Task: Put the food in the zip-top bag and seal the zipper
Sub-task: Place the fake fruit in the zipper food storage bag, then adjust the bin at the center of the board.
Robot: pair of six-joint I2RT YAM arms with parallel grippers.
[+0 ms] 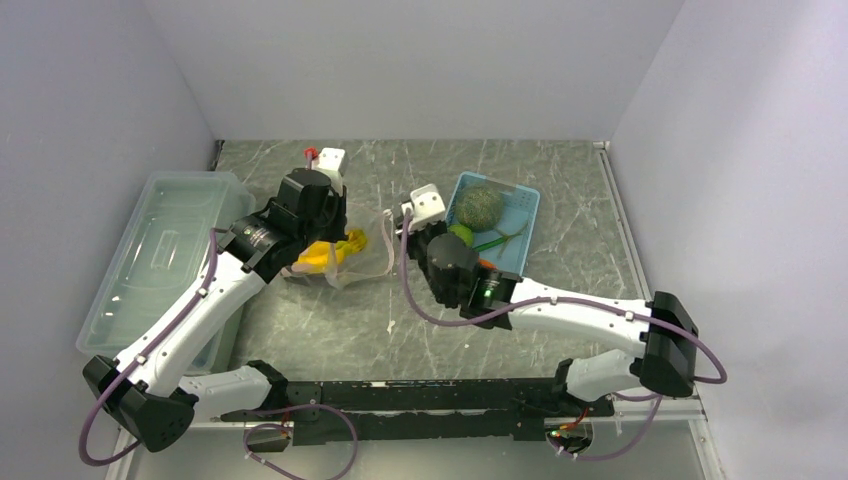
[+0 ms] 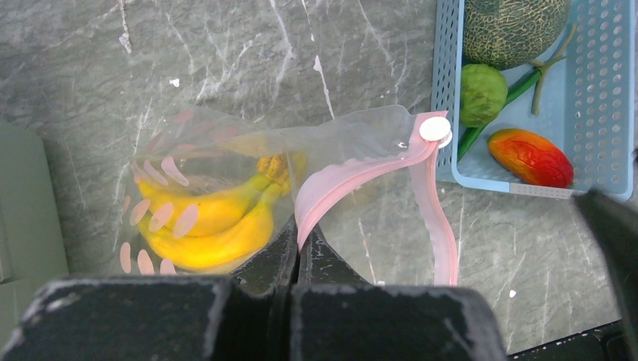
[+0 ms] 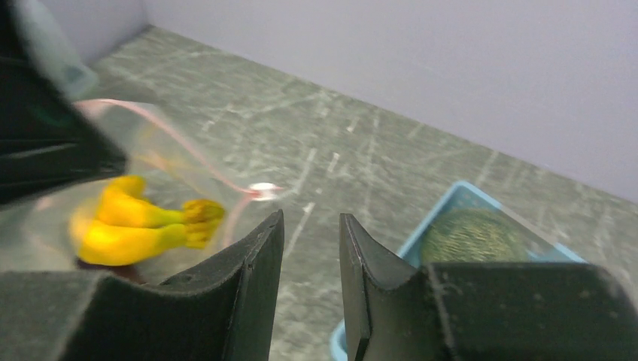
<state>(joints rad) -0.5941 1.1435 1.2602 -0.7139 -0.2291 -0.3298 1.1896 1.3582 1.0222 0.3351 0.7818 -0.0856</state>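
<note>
My left end effector [image 2: 299, 241] is clenched on the narrow pale pink zipper strip [image 2: 353, 177] of the clear floppy plastic bag [image 2: 226, 150]. The bag lies near the middle of the grey marbled desk [image 2: 226, 53], with the yellow toy banana [image 2: 214, 226] inside. My right end effector [image 3: 311, 248] hovers partly closed and empty, beside the light-blue plastic basket [image 2: 602, 98]. I judge loading partway done. Next I need a grasp on the red-orange toy fruit [image 2: 530, 156] there.

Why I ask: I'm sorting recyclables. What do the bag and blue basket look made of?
The zip-top bag looks like thin glossy clear plastic film: bananas show through it. The light-blue basket seems rigid matte moulded plastic, with rows of holes.
</note>
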